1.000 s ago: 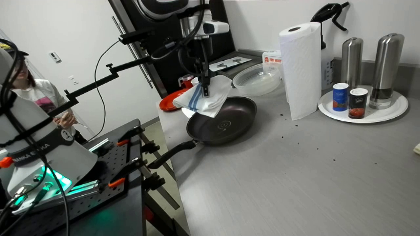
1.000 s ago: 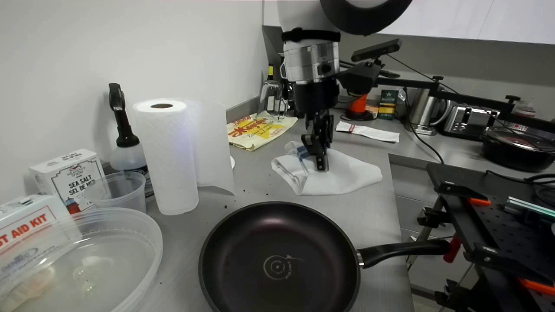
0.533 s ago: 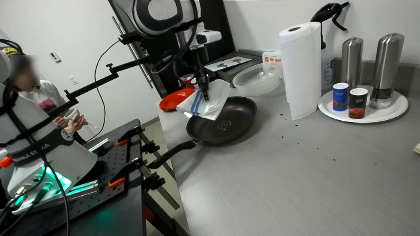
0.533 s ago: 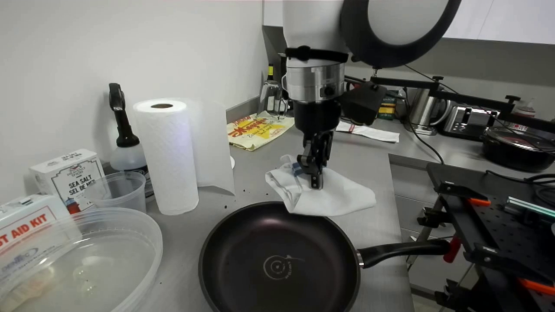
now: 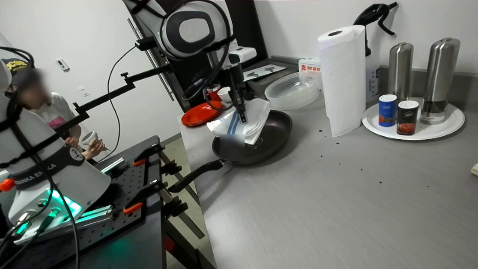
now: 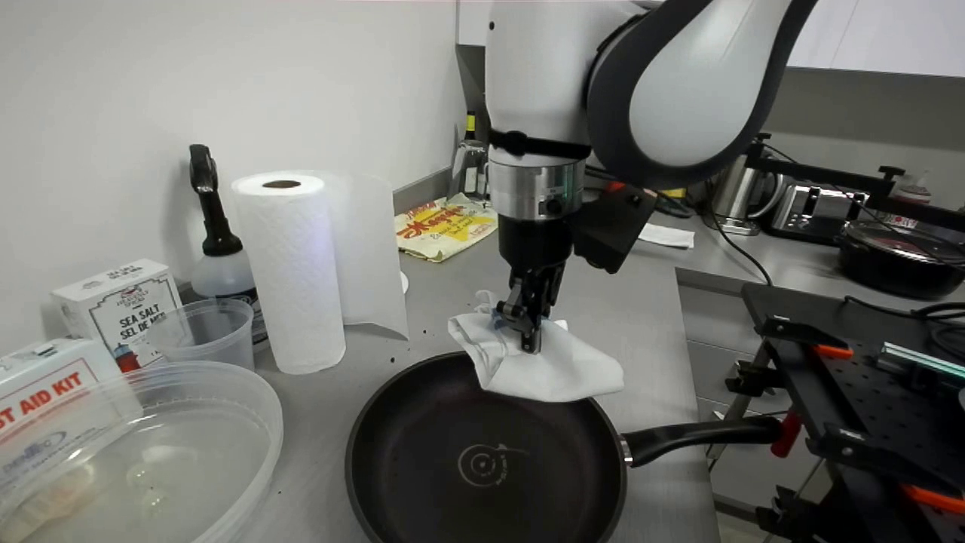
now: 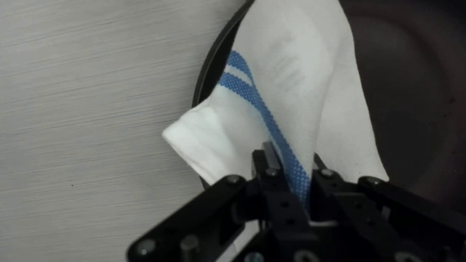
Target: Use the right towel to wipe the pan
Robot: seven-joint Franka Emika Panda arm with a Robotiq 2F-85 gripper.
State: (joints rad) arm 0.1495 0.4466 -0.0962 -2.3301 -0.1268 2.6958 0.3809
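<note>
The pan [image 5: 278, 134] is round and dark grey and rests on the counter. Its black handle [image 6: 701, 437] sticks out past the counter's edge. My gripper [image 7: 293, 160] is shut on the towel [image 7: 298, 65], a rumpled white cloth with blue stripes bunched between the fingers. In both exterior views the gripper [image 5: 242, 119] [image 6: 531, 345] points down and the towel [image 6: 562, 369] hangs over one side of the pan's rim. In the wrist view the towel covers part of the rim and the pan's inside [image 7: 404, 109]. I cannot tell whether the towel touches the pan.
A paper-towel roll [image 6: 290, 279] and a clear plastic tub [image 6: 249, 452] stand near the pan. A red dish [image 5: 198, 114] and a white cup [image 5: 224, 94] are behind the gripper. A white plate [image 5: 453, 125] holds shakers and mills. A person [image 5: 61, 119] stands beyond the robot base.
My gripper has carried the towel lower and toward the pan. The towel, apart from the pan in an exterior view one second ago, now overlaps its rim. The pan has not moved.
</note>
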